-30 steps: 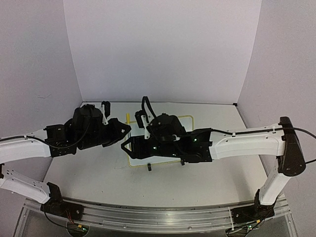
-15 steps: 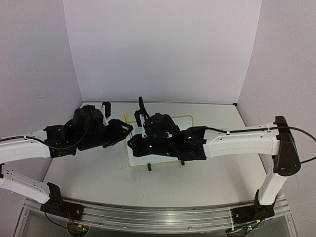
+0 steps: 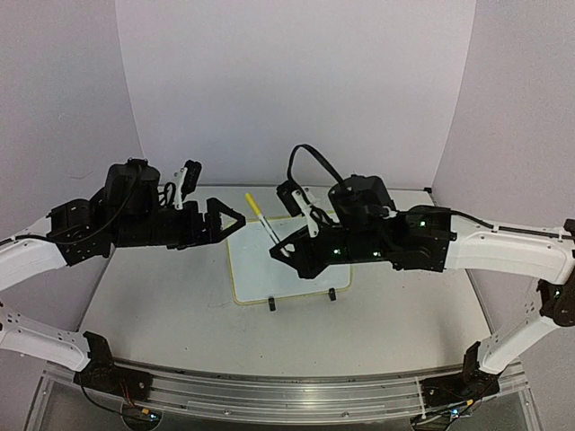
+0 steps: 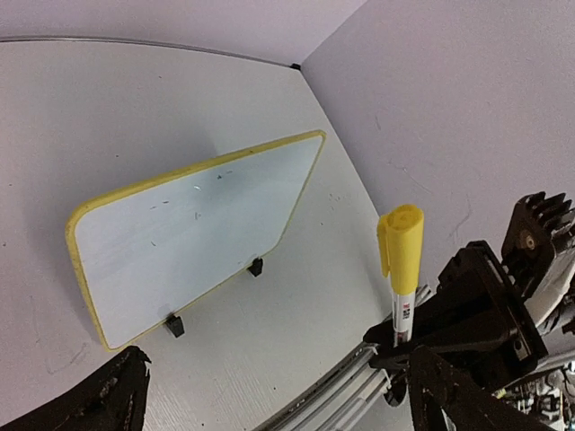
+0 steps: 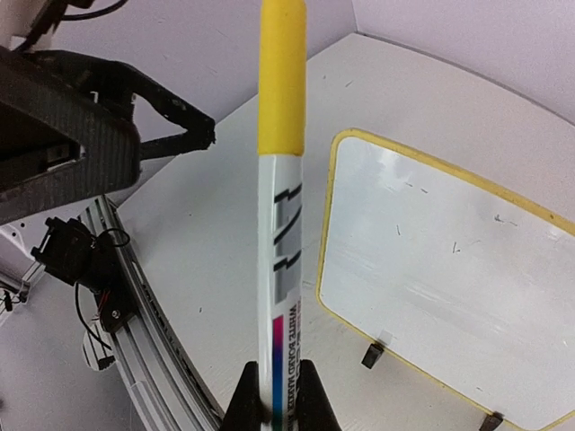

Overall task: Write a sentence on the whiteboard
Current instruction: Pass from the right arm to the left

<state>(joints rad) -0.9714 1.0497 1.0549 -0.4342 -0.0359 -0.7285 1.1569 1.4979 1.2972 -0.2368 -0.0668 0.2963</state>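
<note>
Right gripper (image 5: 277, 409) is clamped shut on the tail end of the marker (image 5: 281, 224), holding it up in the air with the yellow cap (image 5: 282, 72) on and pointing toward the left arm. Left gripper (image 3: 216, 202) is spread fully wide and holds nothing; it sits just beside the cap, not touching as far as we can tell. The whiteboard (image 3: 265, 274) lies on the worktop (image 3: 162, 314) between the two arms, below the marker, its two black feet on the near edge. We can't tell whether it's dead flat or slightly propped. There's no sentence readable on it, only a few faint specks. We read this as the uncapping step, with writing not started. The next move calls for the left gripper to line its jaws up around the cap, close on it and pull straight along the marker's axis while the right keeps its grip. Main risk is the marker sliding in the right gripper, since it's held only at the very end.
</note>
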